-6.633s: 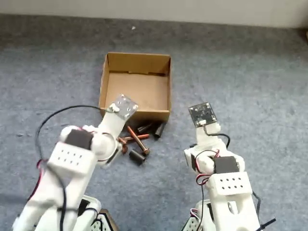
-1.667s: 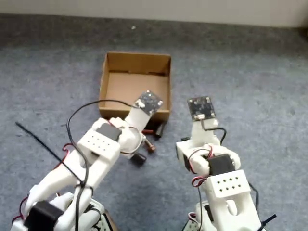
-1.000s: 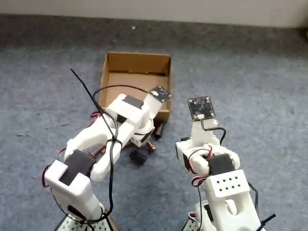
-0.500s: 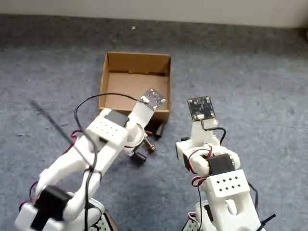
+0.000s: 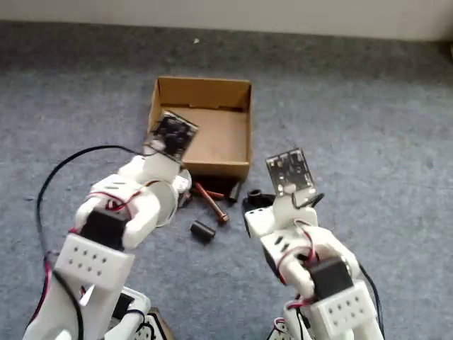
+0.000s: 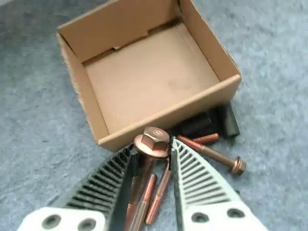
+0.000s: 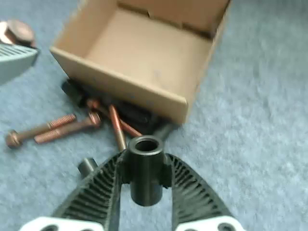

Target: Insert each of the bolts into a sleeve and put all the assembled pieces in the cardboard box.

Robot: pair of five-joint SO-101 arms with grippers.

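Your left gripper (image 6: 151, 150) is closed narrow on a copper bolt (image 6: 151, 139). The hex head stands up between the ribbed fingers (image 6: 197, 173) and the shank runs down the gap between them. Just past that head is the near wall of the cardboard box (image 6: 168, 118), open-topped, with its brown floor in plain sight.

Your right gripper (image 7: 144, 161) clamps a black sleeve (image 7: 145, 183) by its sides, upright, with the bore opening toward the wrist camera. It hangs above the grey-carpeted bench (image 5: 368, 127), near the box's front corner.

Between the two grippers, in front of the box, lie the loose parts. One long bolt (image 6: 211, 153) lies angled on the carpet. Two more bolts (image 7: 43, 129) lie side by side. Several dark sleeves (image 6: 207, 122) are pushed up against the box's front wall. In the high view a short loose sleeve (image 5: 202, 231) lies apart from these, nearer the arms' bases.
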